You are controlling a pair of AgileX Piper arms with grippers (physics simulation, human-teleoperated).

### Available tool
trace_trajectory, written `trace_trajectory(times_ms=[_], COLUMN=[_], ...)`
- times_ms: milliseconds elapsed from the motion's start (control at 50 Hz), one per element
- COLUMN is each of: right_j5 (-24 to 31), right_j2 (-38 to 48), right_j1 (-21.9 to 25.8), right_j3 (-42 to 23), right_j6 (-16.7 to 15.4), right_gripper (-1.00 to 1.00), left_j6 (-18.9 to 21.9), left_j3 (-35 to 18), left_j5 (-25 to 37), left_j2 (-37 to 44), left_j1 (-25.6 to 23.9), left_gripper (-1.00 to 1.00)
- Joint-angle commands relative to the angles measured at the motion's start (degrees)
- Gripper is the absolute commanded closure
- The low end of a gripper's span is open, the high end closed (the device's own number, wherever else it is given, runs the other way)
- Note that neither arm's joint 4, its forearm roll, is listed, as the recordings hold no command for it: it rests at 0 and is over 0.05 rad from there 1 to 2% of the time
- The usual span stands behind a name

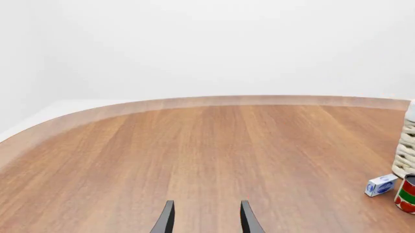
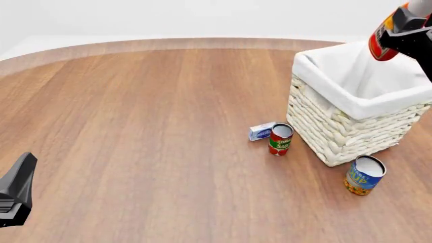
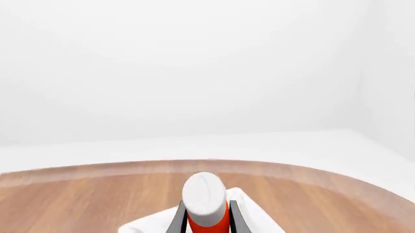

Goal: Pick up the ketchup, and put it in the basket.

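Observation:
My right gripper (image 2: pixel 397 34) is shut on the ketchup (image 2: pixel 380 46), a red bottle held tilted in the air above the basket's far right corner. In the right wrist view the bottle's white cap (image 3: pixel 204 195) stands between my fingers (image 3: pixel 178 221), with the liner's white cloth (image 3: pixel 152 224) below. The basket (image 2: pixel 337 134) is white wicker with a white liner and stands at the right of the table. My left gripper (image 2: pixel 17 195) is low at the front left, far from both. It is open and empty in the left wrist view (image 1: pixel 206 221).
A red-and-green tomato sauce can (image 2: pixel 280 139) and a small blue box (image 2: pixel 261 130) stand just left of the basket. A blue-and-yellow can (image 2: pixel 364 175) stands in front of it. The left wrist view shows the box (image 1: pixel 380 185), the can (image 1: pixel 407 194) and the basket's edge (image 1: pixel 406 150).

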Motion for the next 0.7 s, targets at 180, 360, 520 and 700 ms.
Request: trace_trajectory(times_ms=[180,360,520,700], right_j5=[-0.71,-0.6,-0.03,1.39], right_j2=[3.94,4.1,4.96,7.87], right_j1=[0.15,0.95,1.45,2.89], right_j3=[0.1,-0.04,-0.71,-3.03], right_j6=[0.87,1.47,1.01,0.91], right_gripper=[1.0,1.0,1.0,1.0], left_j6=[0.0,0.0,0.0,0.0], left_j3=[0.0,0.0,0.0,0.0], left_j5=[0.0,0.0,0.0,0.0], left_j2=[0.0,0.0,0.0,0.0], left_j1=[0.0,0.0,0.0,0.0], left_gripper=[-1.0,-1.0,-1.0,-1.0])
